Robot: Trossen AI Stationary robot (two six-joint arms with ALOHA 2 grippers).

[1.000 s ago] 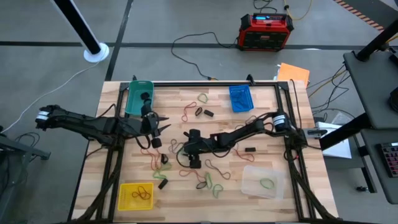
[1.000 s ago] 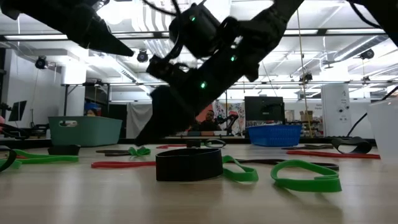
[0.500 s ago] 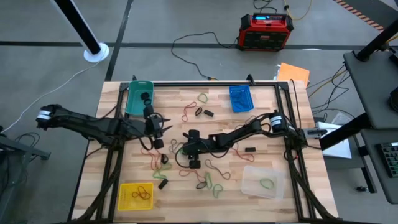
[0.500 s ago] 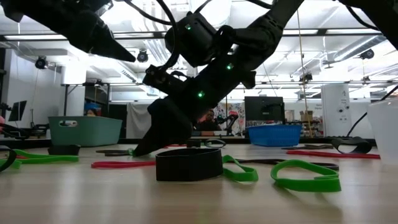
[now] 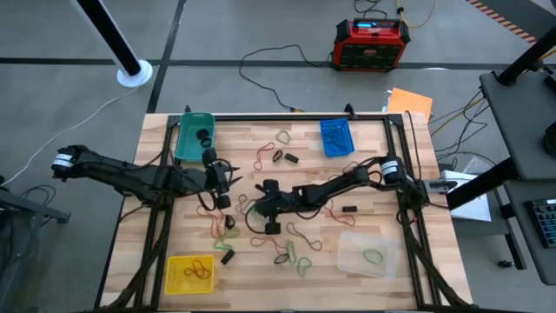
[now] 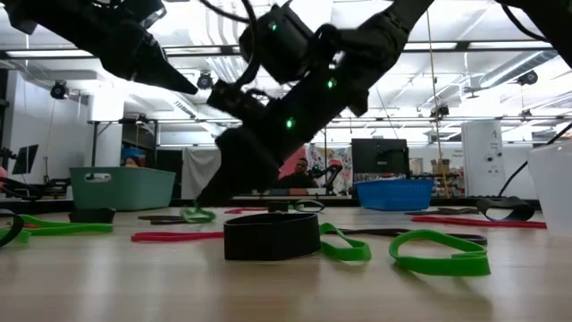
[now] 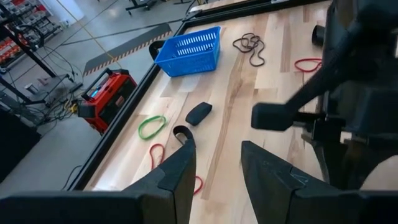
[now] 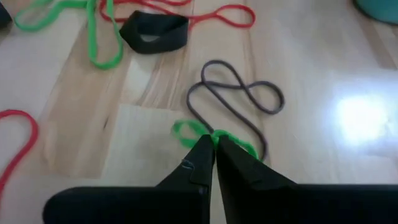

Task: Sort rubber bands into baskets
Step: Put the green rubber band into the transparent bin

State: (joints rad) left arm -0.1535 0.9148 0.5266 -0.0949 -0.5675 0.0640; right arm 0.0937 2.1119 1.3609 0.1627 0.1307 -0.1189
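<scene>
Your right gripper (image 8: 213, 148) has its fingers pressed together on a thin green rubber band (image 8: 186, 131), low at the middle of the table (image 5: 373, 165); the band bulges out on both sides of the fingertips. Touching that band lies a grey band (image 8: 239, 102), twisted into a figure eight. Just past it sit a broad black band (image 8: 154, 32), a large green loop (image 8: 99, 31) and a long red loop (image 8: 205, 15), so you have little bare wood around the fingertips.

Your left gripper (image 5: 228, 176) hangs above the table left of centre, its fingers (image 7: 180, 168) spread with nothing between them. Ahead of it the wood is more open: two black bands (image 7: 198, 113), one green band (image 7: 151, 126) and a dark tangle (image 7: 249, 46) lie apart from each other, short of the blue basket (image 7: 186, 53).

You have four baskets, each near a corner: teal (image 5: 193, 136) far left, blue (image 5: 336, 137) far right, yellow (image 5: 189, 273) near left, clear (image 5: 368, 254) near right. The yellow one holds a red tangle whose band count you cannot tell; the clear one holds one green band (image 5: 373, 256). From table height, a wide black band (image 6: 271, 235) stands nearest, with green loops (image 6: 438, 253) beside it. The far table edge carries a black rail (image 5: 287, 116).
</scene>
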